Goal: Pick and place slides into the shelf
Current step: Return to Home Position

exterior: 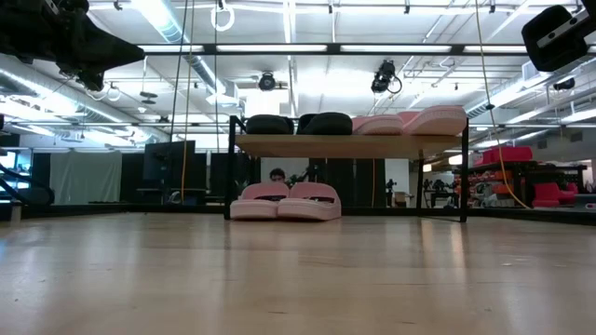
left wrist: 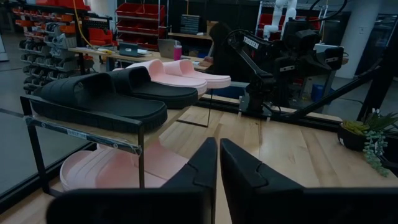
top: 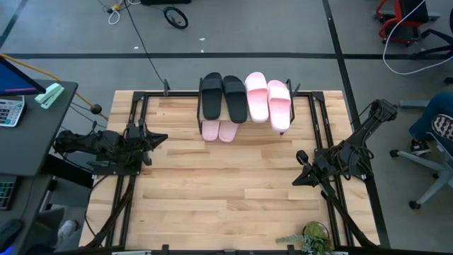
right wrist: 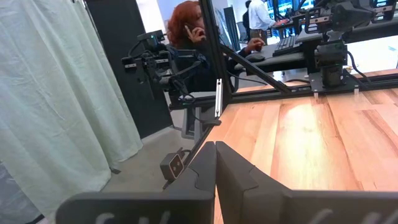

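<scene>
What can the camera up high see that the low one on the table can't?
Only the high view shows both arms whole, with the left gripper at the table's left side and the right gripper at its right. It also shows a little plant at the table's edge.
Only the low view shows the ceiling lights and the open space under the top board.
Both show the shelf, with black slides and pink slides on top and a pink pair below.

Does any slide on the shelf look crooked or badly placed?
Slightly. The rightmost pink slide on top of the shelf sits farther forward than the other three and seems to overhang its front edge. The pink pair below looks tidy.
</scene>
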`<move>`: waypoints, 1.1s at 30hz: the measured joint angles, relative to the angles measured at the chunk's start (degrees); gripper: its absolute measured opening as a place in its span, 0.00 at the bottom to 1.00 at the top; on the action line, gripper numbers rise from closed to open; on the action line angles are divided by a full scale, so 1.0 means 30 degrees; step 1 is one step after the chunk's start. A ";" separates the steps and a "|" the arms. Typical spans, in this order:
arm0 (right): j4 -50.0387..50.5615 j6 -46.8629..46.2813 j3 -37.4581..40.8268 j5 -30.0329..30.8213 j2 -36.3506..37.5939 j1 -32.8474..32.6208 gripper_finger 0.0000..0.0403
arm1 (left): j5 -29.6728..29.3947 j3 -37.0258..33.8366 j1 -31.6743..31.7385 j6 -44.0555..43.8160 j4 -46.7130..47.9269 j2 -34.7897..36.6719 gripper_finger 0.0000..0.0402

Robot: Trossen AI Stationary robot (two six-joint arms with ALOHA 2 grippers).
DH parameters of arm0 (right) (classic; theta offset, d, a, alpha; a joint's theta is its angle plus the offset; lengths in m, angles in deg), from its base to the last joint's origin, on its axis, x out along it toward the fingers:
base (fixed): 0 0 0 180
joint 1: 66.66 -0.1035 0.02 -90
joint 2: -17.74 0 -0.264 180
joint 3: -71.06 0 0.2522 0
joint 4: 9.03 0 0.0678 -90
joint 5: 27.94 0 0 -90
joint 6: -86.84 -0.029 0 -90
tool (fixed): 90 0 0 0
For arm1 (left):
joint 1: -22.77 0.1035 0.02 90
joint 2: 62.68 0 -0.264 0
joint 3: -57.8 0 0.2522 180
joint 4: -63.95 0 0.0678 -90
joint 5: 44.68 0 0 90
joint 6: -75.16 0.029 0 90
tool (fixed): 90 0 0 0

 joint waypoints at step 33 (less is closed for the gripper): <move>-0.0005 0.0000 0.0000 0.0000 0.0000 0.0000 0.02 | 0.0004 0.0001 -0.0001 -0.0003 -0.0003 -0.0002 0.07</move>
